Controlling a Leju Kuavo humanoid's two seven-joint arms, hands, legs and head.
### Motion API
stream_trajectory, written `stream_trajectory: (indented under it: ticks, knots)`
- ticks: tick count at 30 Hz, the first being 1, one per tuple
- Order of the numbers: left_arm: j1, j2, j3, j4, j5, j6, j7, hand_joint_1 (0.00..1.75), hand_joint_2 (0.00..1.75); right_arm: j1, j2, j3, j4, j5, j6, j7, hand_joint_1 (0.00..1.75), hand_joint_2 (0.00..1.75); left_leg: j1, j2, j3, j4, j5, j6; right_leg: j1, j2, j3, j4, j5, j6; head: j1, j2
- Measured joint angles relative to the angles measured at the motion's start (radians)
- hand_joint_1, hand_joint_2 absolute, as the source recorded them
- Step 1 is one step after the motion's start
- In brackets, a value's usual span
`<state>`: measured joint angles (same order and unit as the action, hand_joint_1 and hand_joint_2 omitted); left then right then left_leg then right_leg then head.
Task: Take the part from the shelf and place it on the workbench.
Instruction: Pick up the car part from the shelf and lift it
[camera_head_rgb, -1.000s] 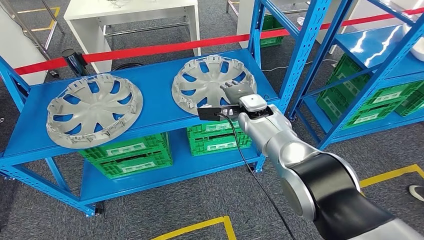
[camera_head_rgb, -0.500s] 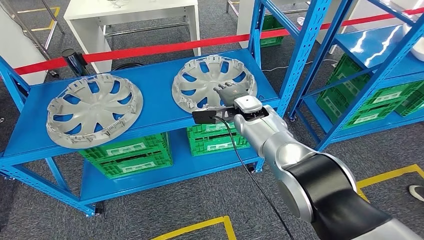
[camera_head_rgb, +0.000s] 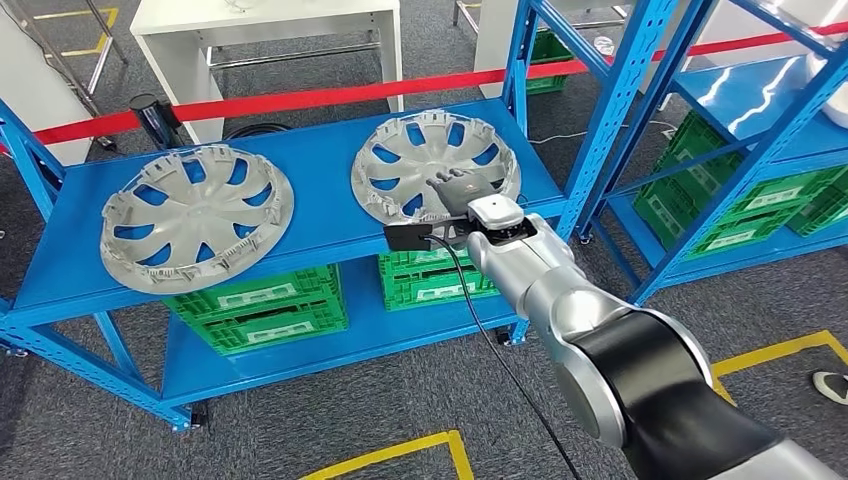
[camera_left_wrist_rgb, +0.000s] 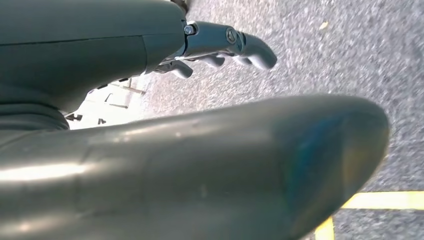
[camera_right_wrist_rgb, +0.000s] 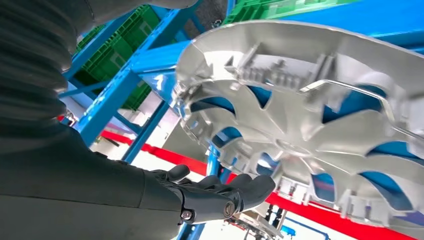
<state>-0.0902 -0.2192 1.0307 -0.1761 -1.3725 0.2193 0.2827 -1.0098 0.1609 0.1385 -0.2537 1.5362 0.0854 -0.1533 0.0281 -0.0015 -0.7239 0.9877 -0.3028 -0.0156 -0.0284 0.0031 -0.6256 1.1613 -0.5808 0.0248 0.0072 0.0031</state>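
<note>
The right robot hand (camera_head_rgb: 458, 192) hovers with fingers spread, holding nothing, over the near rim of the right-hand wheel cover (camera_head_rgb: 432, 165) lying on the blue shelf (camera_head_rgb: 320, 215). To grasp well, it should hook that rim firmly between thumb and fingers before lifting. The left robot hand (camera_left_wrist_rgb: 220, 47) hangs empty, fingers loosely apart.

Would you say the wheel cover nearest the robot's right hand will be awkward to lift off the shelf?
Probably light: the wheel cover is thin, open-spoked plastic. Its smooth rim may slip under the right hand, and the small clips could snap if squeezed.

No text can be read (crate labels blurred).
</note>
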Motion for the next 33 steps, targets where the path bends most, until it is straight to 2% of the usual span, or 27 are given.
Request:
stream_trajectory:
  ticks: [2, 4, 6, 7, 8, 9, 11, 12, 13, 14, 16, 17, 18, 19, 20, 23, 26, 30, 33]
  knots:
    - [0.001, -0.002, 0.000, 0.000, 0.000, 0.000, -0.002, 0.00, 0.00, -0.003, 0.000, 0.000, 0.000, -0.002, -0.001, 0.000, 0.00, 1.75, -0.001, -0.001, -0.013, 0.018, 0.001, -0.015, 0.004, -0.001, 0.053, -0.097, 0.034, -0.008, 0.000, 0.000]
    - [0.001, -0.002, 0.000, 0.000, 0.000, 0.000, -0.004, 0.00, 0.00, -0.005, -0.001, 0.000, 0.000, -0.004, -0.001, 0.001, 0.00, 1.75, -0.001, -0.003, -0.013, 0.022, 0.002, -0.030, 0.011, 0.000, 0.053, -0.104, 0.044, -0.026, -0.001, 0.000]
    - [0.002, -0.002, 0.000, 0.000, 0.000, 0.000, -0.006, 0.00, 0.00, -0.006, -0.001, 0.000, 0.000, -0.005, -0.002, 0.001, 0.00, 1.75, 0.003, -0.003, -0.012, 0.017, 0.005, -0.043, 0.012, -0.001, 0.051, -0.104, 0.058, -0.045, -0.001, 0.000]
    - [0.003, -0.002, 0.000, 0.000, 0.000, 0.000, -0.006, 0.00, 0.00, -0.007, -0.001, 0.000, 0.000, -0.005, -0.002, 0.001, 0.00, 1.75, 0.005, -0.002, -0.019, 0.029, -0.008, -0.048, 0.011, -0.001, 0.050, -0.106, 0.066, -0.053, -0.002, 0.000]
    - [0.003, -0.002, 0.000, 0.000, 0.000, 0.000, -0.005, 0.00, 0.00, -0.007, 0.000, 0.000, 0.000, -0.006, -0.002, 0.001, 0.00, 1.75, 0.005, -0.002, -0.032, 0.059, -0.036, -0.051, 0.009, -0.002, 0.048, -0.109, 0.074, -0.060, -0.003, 0.000]
    - [0.004, -0.001, 0.000, 0.000, 0.000, 0.000, -0.004, 0.00, 0.00, -0.007, 0.000, 0.000, 0.000, -0.006, -0.002, 0.000, 0.00, 1.75, 0.005, -0.002, -0.051, 0.112, -0.077, -0.052, 0.009, -0.003, 0.045, -0.110, 0.080, -0.064, -0.003, 0.000]
    - [0.004, -0.001, 0.000, 0.000, 0.001, 0.000, -0.001, 0.00, 0.00, -0.004, 0.000, 0.000, 0.000, -0.006, -0.001, 0.000, 0.00, 1.75, 0.004, -0.002, -0.091, 0.245, -0.160, -0.053, 0.011, -0.003, 0.035, -0.111, 0.088, -0.068, -0.004, 0.000]
    - [0.004, -0.001, 0.001, 0.000, 0.001, 0.000, 0.001, 0.00, 0.00, -0.003, 0.000, 0.001, 0.000, -0.006, -0.001, 0.000, 0.00, 1.75, 0.003, -0.002, -0.097, 0.290, -0.183, -0.053, 0.012, -0.003, 0.031, -0.110, 0.091, -0.067, -0.004, 0.000]
    - [0.004, -0.001, 0.001, 0.000, 0.003, 0.000, 0.002, 0.00, 0.00, -0.001, 0.000, 0.001, 0.000, -0.006, 0.000, 0.000, 0.00, 1.75, 0.002, -0.002, -0.086, 0.300, -0.190, -0.052, 0.013, -0.004, 0.027, -0.110, 0.093, -0.066, -0.004, 0.000]
    - [0.004, -0.001, 0.001, 0.000, 0.005, 0.000, 0.002, 0.00, 0.00, 0.000, 0.000, 0.001, 0.000, -0.006, 0.000, 0.000, 0.00, 1.75, 0.001, -0.002, -0.056, 0.274, -0.181, -0.048, 0.014, -0.004, 0.024, -0.109, 0.095, -0.064, -0.004, 0.000]
    - [0.003, 0.000, 0.002, 0.000, 0.007, 0.001, 0.003, 0.00, 0.00, 0.000, 0.001, 0.001, 0.000, -0.007, 0.001, 0.001, 0.00, 1.75, -0.004, -0.001, 0.036, 0.152, -0.153, -0.038, 0.015, -0.004, 0.022, -0.109, 0.097, -0.059, -0.004, 0.000]
    - [0.003, 0.000, 0.002, 0.000, 0.008, 0.002, 0.003, 0.00, 0.00, -0.001, 0.001, 0.001, 0.000, -0.007, 0.001, 0.001, 0.00, 1.75, -0.007, -0.001, 0.071, 0.100, -0.145, -0.033, 0.016, -0.004, 0.022, -0.109, 0.098, -0.055, -0.003, 0.000]
    - [0.002, 0.000, 0.002, -0.001, 0.008, 0.002, 0.003, 0.00, 0.00, -0.002, 0.002, 0.001, 0.000, -0.007, 0.001, 0.001, 0.00, 1.75, -0.009, -0.001, 0.092, 0.068, -0.142, -0.028, 0.017, -0.004, 0.022, -0.110, 0.099, -0.049, -0.003, 0.000]
    - [0.002, -0.001, 0.002, 0.000, 0.008, 0.003, 0.003, 0.00, 0.00, -0.002, 0.002, 0.001, 0.000, -0.007, 0.001, 0.001, 0.00, 1.75, -0.011, -0.001, 0.096, 0.058, -0.143, -0.025, 0.019, -0.004, 0.021, -0.110, 0.099, -0.046, -0.003, 0.000]
    - [0.002, -0.002, 0.003, 0.000, 0.008, 0.003, 0.003, 0.00, 0.00, -0.002, 0.002, 0.001, 0.000, -0.007, 0.001, 0.001, 0.00, 1.75, -0.011, -0.002, 0.096, 0.055, -0.138, -0.024, 0.020, -0.004, 0.022, -0.112, 0.101, -0.048, -0.003, 0.000]
    - [0.003, -0.003, 0.005, 0.000, 0.008, 0.003, 0.004, 0.00, 0.00, -0.003, 0.002, 0.002, 0.000, -0.007, 0.001, 0.001, 0.00, 1.75, -0.010, -0.003, 0.095, 0.052, -0.134, -0.021, 0.022, -0.004, 0.025, -0.120, 0.106, -0.059, -0.002, 0.000]
    - [0.003, -0.002, 0.007, 0.000, 0.008, 0.003, 0.005, 0.00, 0.00, -0.003, 0.002, 0.004, 0.000, -0.007, 0.001, 0.001, 0.00, 1.75, -0.012, -0.004, 0.094, 0.052, -0.134, -0.014, 0.021, -0.005, 0.029, -0.129, 0.111, -0.052, -0.002, 0.000]
    - [0.002, -0.002, 0.007, 0.000, 0.008, 0.003, 0.007, 0.00, 0.00, -0.003, 0.002, 0.008, 0.000, -0.007, 0.001, 0.001, 0.00, 1.75, -0.014, -0.003, 0.092, 0.052, -0.132, -0.007, 0.019, -0.004, 0.030, -0.137, 0.115, -0.032, -0.002, 0.000]
    - [0.002, -0.002, 0.007, 0.000, 0.008, 0.003, 0.008, 0.00, 0.00, -0.003, 0.002, 0.008, 0.000, -0.007, 0.002, 0.001, 0.00, 1.75, -0.015, -0.003, 0.091, 0.052, -0.131, -0.004, 0.017, -0.004, 0.029, -0.138, 0.117, -0.026, -0.002, 0.000]
